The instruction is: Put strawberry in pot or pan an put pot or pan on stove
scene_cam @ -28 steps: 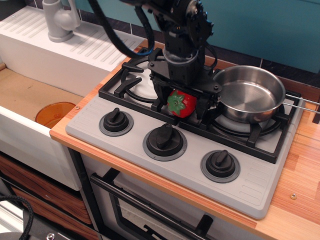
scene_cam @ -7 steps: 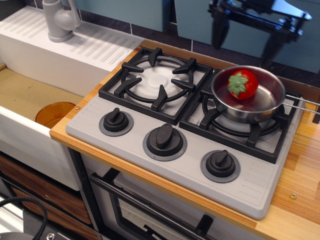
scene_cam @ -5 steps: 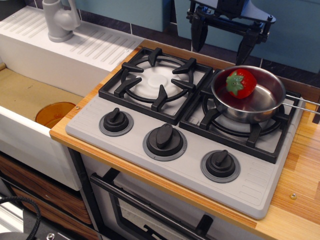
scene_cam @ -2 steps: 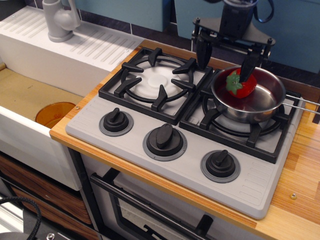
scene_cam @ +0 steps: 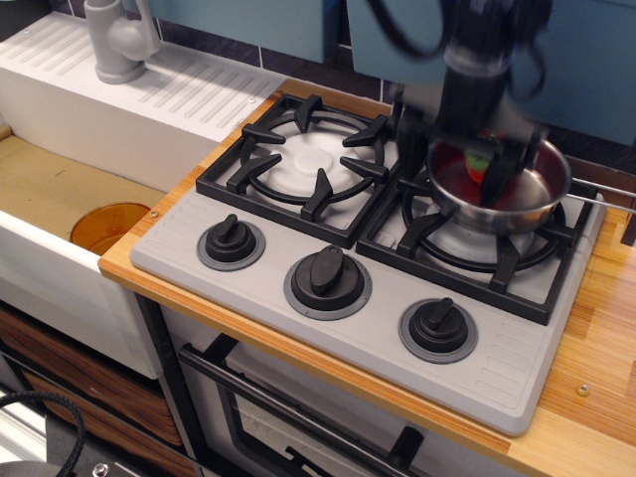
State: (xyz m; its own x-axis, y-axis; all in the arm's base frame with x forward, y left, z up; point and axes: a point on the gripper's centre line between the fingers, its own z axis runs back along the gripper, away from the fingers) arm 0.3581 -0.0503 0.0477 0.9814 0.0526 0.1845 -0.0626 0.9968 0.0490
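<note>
The steel pan sits on the right burner of the grey stove, its wire handle pointing right. The red strawberry lies inside the pan, mostly hidden behind my gripper, with only a bit of green cap and red showing. My gripper is motion-blurred and low over the pan's left side. It looks open: one finger is outside the left rim and the other finger is inside the pan beside the strawberry. I cannot tell whether it touches the rim or the strawberry.
The left burner has nothing on it. Three black knobs line the stove's front. An orange disc lies in the sink at the left, below a grey faucet. Wooden counter lies to the right.
The gripper carried the strawberry from the stove's middle into the pan, let go and rose. It has now come down again, open, over the pan's left side.
</note>
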